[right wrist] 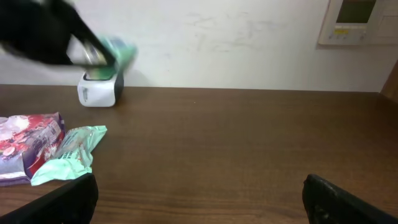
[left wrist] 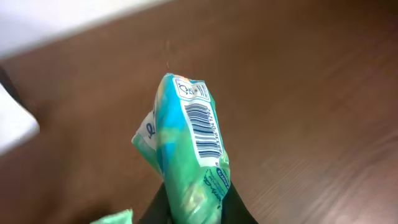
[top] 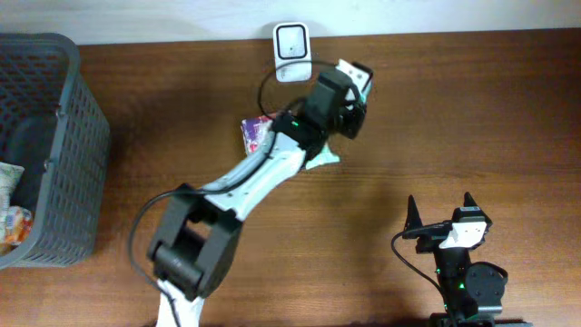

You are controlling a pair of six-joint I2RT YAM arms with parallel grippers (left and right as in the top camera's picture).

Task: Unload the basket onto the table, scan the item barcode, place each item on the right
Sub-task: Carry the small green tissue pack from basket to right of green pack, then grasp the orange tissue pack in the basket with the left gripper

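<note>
Facing the left wrist camera, the packet (left wrist: 186,162) shows a black barcode (left wrist: 208,130) on a white strip running down its green and blue wrapper. Above the bars sit two small round marks, and below them a green patch with print too small to read. A curl of blue script on the left side cannot be made out either.

The left gripper (top: 349,95) is clamped on the packet's lower end, its dark fingers (left wrist: 239,211) pressed against both sides of the wrapper. It holds the packet off the table (top: 472,109), near the back edge and close beside the white scanner (top: 292,41).

The right gripper (top: 440,202) stands at the front of the table with its fingers (right wrist: 62,199) spread wide, holding and touching nothing.

Two more items lie under the left arm: a red pack (right wrist: 28,146) with blurred writing and a green pack (right wrist: 68,152) touching it. A grey basket (top: 77,154) at the left holds more wrapped goods.
</note>
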